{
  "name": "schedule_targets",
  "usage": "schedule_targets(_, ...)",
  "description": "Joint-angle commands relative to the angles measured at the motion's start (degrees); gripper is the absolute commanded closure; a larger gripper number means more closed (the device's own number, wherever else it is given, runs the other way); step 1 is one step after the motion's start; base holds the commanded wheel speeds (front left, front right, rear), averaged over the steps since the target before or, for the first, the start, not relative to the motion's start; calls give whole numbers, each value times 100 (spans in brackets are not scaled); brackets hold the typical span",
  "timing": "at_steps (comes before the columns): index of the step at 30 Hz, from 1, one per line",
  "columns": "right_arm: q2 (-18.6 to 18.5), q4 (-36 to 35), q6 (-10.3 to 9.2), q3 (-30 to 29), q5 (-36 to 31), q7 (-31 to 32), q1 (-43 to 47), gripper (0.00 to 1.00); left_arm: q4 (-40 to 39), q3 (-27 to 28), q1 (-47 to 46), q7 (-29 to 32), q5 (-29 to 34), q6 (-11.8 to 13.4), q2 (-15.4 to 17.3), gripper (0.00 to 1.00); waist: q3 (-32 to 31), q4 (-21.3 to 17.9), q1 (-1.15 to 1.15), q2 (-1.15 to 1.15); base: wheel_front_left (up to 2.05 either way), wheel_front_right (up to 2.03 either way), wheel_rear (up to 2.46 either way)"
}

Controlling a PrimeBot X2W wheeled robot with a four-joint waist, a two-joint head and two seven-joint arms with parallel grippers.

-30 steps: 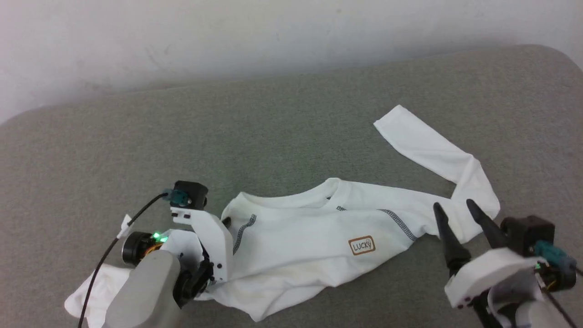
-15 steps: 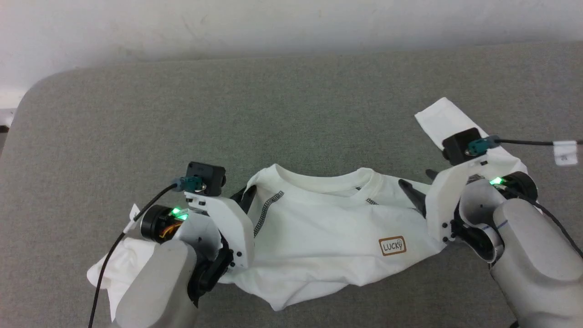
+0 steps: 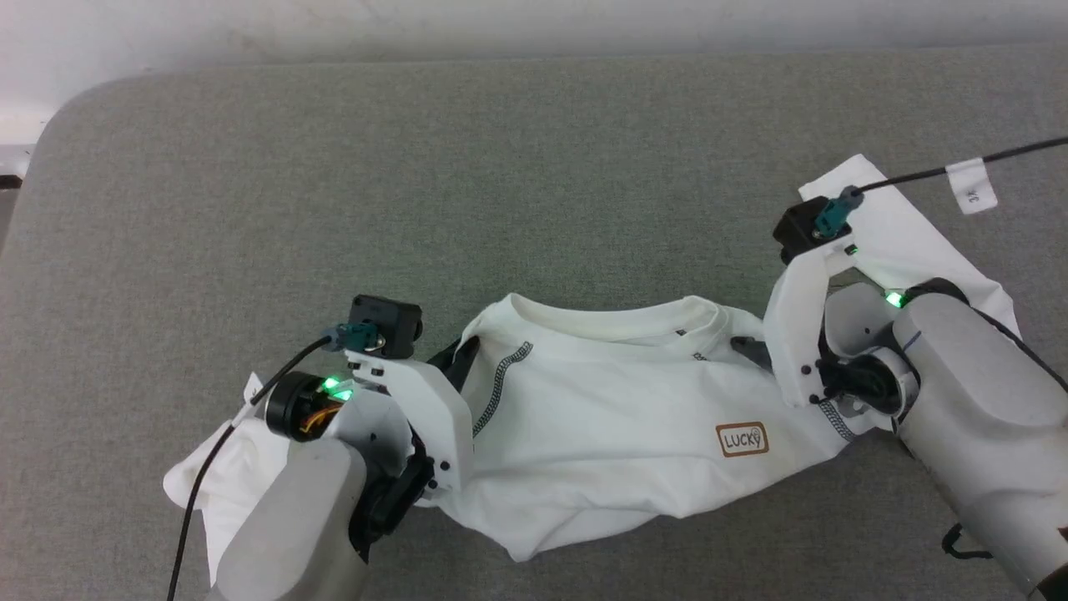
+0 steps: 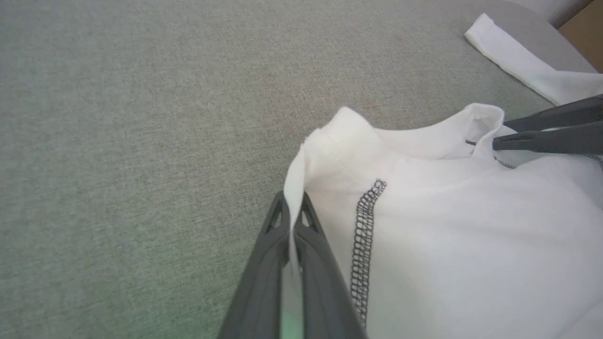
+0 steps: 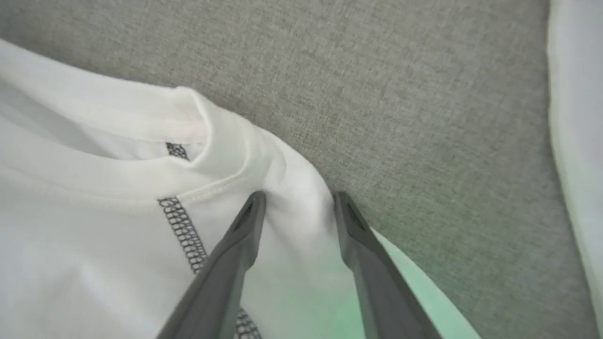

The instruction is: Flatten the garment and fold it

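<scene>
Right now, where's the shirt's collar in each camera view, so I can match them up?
Head view: the collar lies at centre, arching between the two arms.
Left wrist view: upper right, running toward the right edge.
Right wrist view: upper left, curving down toward centre.
Shared landmark: the right claw, open at the collar's shoulder end, at the right edge of the left wrist view and bottom centre of its own.

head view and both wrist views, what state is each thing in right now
garment, crumpled on the grey surface, not flattened, not folded
left gripper, shut on an edge of the garment
right gripper, open, fingers straddling fabric beside the collar
</scene>
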Motion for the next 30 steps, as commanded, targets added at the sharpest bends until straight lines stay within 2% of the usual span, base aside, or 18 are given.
schedule_targets(1, 78, 308, 10, 376, 155, 429, 523, 100, 18, 3, -39, -30, -20, -24, 30, 100, -19, -17, 0, -1, 0, 0, 0)
schedule_targets(6, -2, 215, 10, 649, 607, 792, 487, 100, 53, 37, -1, -29, -85, -24, 81, 100, -135, -78, 0, -1, 0, 0, 0)
schedule_targets(8, -69, 92, 10, 747, 646, 690, 404, 100, 80, 70, 24, -70, -128, -29, 94, 100, -220, -104, 0, -1, 0, 0, 0)
schedule_targets(14, -340, -259, 10, 745, 523, -458, -10, 100, 121, 257, -217, -461, -49, 14, 237, 100, -593, -153, 0, -1, 0, 0, 0)
schedule_targets(18, -484, -218, 10, 463, 186, -1326, -459, 100, 88, 407, -732, -611, 27, -40, 421, 100, -817, -167, 0, -1, 0, 0, 0)
schedule_targets(22, -420, -107, 10, -22, -214, -2059, -1013, 100, 161, 675, -1476, -677, -18, -92, 593, 100, -886, -220, 0, -1, 0, 0, 0)
schedule_targets(25, -372, 23, 10, -446, -552, -2506, -1508, 100, 341, 770, -2170, -676, -27, -133, 597, 100, -800, -224, 0, -1, 0, 0, 0)
schedule_targets(29, -250, 240, 10, -951, -991, -2938, -2253, 100, 864, 843, -3229, -812, 86, -178, 615, 100, -556, -270, 0, -1, 0, 0, 0)
schedule_targets(30, -250, 240, 10, -951, -991, -2938, -2253, 100, 864, 843, -3229, -812, 86, -178, 615, 100, -556, -270, 0, -1, 0, 0, 0)
